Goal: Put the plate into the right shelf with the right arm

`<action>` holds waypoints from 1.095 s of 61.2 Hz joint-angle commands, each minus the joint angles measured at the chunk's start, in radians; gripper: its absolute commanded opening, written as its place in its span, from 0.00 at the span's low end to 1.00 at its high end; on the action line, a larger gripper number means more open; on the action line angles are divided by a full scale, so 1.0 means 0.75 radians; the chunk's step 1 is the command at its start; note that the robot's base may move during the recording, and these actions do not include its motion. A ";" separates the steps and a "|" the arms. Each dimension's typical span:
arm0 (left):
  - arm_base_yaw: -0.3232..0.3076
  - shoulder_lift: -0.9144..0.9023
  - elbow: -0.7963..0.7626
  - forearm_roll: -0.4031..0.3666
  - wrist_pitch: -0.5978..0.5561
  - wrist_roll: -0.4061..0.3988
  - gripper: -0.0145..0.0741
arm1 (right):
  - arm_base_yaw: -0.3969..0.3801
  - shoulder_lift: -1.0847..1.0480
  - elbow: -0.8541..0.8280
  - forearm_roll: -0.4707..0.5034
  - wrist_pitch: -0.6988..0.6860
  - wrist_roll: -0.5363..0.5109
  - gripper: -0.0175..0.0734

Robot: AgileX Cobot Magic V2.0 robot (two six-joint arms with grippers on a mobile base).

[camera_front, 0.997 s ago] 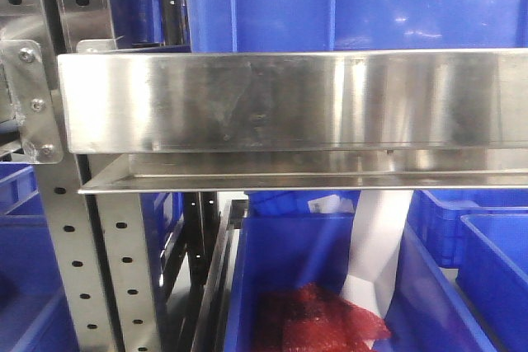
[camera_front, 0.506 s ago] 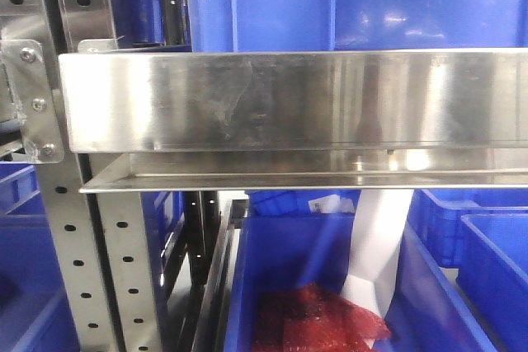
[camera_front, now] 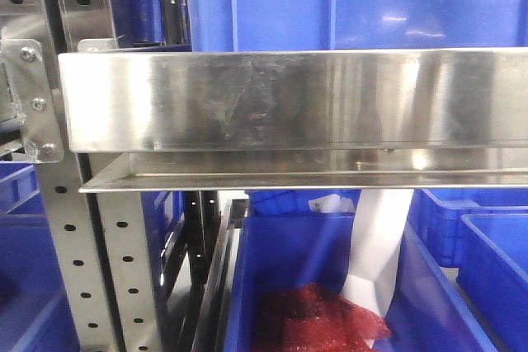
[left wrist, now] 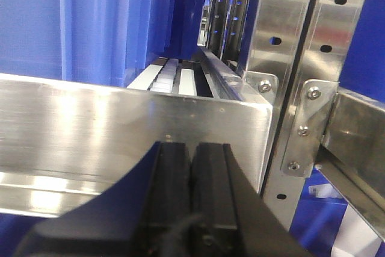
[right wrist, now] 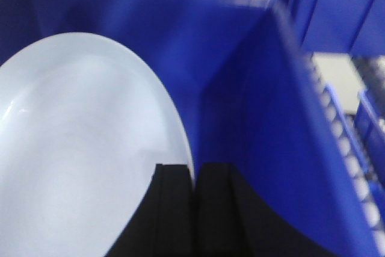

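My right pincer (right wrist: 194,176) is closed narrow on the rim of the plain white round glossy plate (right wrist: 78,148), the two black pads pressed against its near edge. The plate spreads left of the pads and sits tilted inside a deep blue plastic bin (right wrist: 264,124), whose wall rises just right of the plate's rim. Beyond that wall, further blue bins (right wrist: 337,10) stand on a roller track, blurred. My left pincer (left wrist: 192,167) has its black fingers pressed together with nothing between them, pointing at the wide flat front lip of the shiny stainless-steel shelf (left wrist: 120,124). Behind that lip stands a tall blue crate (left wrist: 90,22), and right of the lip the bolted perforated uprights (left wrist: 301,58) climb out of view.
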 commanded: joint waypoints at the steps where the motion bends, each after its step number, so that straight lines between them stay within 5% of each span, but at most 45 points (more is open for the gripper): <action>1: -0.003 -0.010 0.007 0.000 -0.119 -0.008 0.11 | -0.007 -0.019 -0.050 -0.040 -0.112 -0.006 0.25; 14: -0.003 -0.010 0.007 0.000 -0.119 -0.008 0.11 | -0.007 0.021 -0.050 -0.040 -0.102 -0.006 0.28; 32: -0.003 -0.010 0.007 0.000 -0.119 -0.008 0.11 | -0.007 0.008 -0.054 -0.040 -0.085 -0.006 0.90; 49: -0.003 -0.010 0.007 0.000 -0.119 -0.008 0.11 | 0.000 -0.155 -0.054 -0.026 -0.024 -0.006 0.75; 67: -0.003 -0.010 0.007 0.000 -0.119 -0.008 0.11 | 0.000 -0.525 0.159 0.046 0.003 -0.007 0.35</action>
